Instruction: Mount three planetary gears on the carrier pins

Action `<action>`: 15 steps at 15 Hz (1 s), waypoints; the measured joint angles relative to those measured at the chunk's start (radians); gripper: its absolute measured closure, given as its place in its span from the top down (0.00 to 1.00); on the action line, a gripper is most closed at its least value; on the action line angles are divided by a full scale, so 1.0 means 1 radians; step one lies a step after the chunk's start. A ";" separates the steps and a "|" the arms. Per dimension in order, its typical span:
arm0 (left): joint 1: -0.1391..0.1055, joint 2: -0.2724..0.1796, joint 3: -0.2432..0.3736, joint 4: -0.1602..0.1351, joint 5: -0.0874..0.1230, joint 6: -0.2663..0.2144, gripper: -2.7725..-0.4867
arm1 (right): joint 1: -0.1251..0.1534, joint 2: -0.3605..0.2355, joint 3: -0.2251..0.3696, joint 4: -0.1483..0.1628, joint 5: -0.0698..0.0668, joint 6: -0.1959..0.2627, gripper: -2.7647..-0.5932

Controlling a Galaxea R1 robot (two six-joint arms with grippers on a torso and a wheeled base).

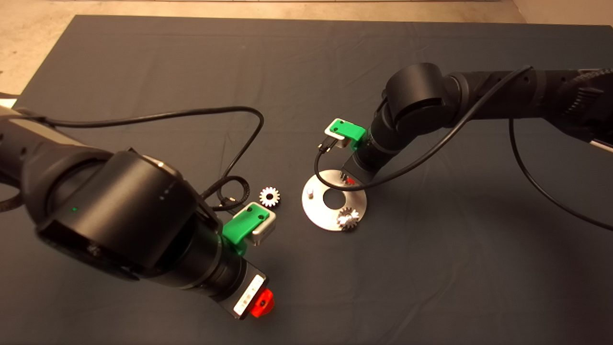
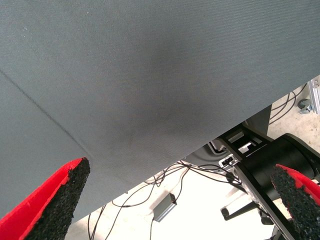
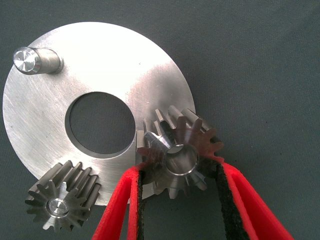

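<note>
- Dark mat [image 1: 431, 268] over a pale floor, and it's busy out there.
- Right gripper [image 3: 181, 172] pinches the second gear [image 3: 176, 152] over the disc [image 1: 318, 211] at its one o'clock edge, apparently above a pin hidden beneath.
- One gear [image 1: 348, 218] sits seated at five o'clock; the bare pin [image 1: 310, 192] waits at ten; a loose gear [image 1: 269, 196] lies just off nine.
- Left gripper [image 2: 175, 200] hangs spread, empty, near the mat's front edge.
- Risk, I'd say: bore off-centre, gear jams tilted or skids the disc.
- No readable writing anywhere.

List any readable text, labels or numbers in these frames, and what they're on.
None readable.
White label on the left gripper: print too small to read.
Carrier disc, gears, right gripper fingers: no markings visible.
</note>
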 joint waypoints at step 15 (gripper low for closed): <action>0.000 0.000 0.000 0.000 0.000 0.000 0.94 | 0.001 0.000 0.000 0.000 0.000 -0.007 0.10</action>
